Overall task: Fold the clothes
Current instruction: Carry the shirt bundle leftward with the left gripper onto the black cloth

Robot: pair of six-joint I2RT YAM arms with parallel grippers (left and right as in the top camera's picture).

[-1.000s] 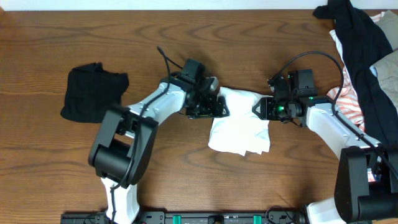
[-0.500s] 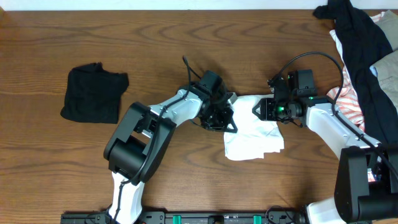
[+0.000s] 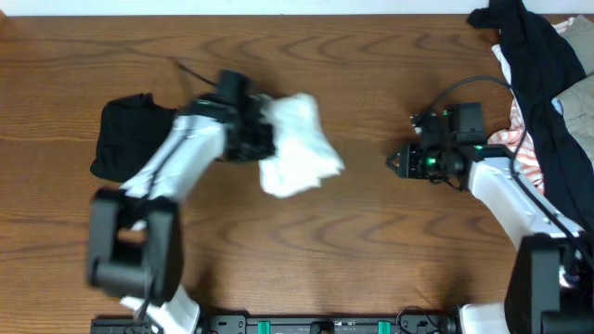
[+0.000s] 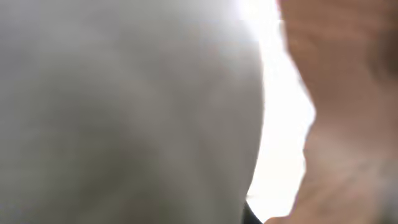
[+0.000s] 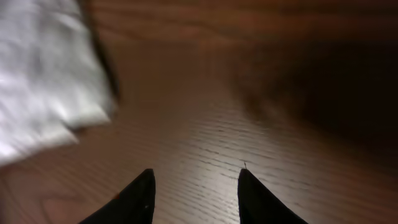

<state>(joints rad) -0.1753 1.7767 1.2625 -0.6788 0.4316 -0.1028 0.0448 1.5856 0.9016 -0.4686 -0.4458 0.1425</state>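
Overhead, the left gripper (image 3: 263, 139) holds the white shirt (image 3: 299, 148) near the black garment (image 3: 130, 139); the right gripper (image 3: 391, 163), half-open, is well apart.

Overhead: motion smears the left arm (image 3: 176, 162), so the left claw (image 3: 264, 141) cannot be made out where it meets the white shirt (image 3: 299, 148); the right edge cuts off the pile of clothes (image 3: 548, 83). Left wrist: the unfocused shirt fills most of the frame and hides the left claw, beside a blurred strip of counter (image 4: 351, 93). Right wrist: soft throughout, the shirt cut by the left edge and the right claw (image 5: 193, 190) by the bottom edge.
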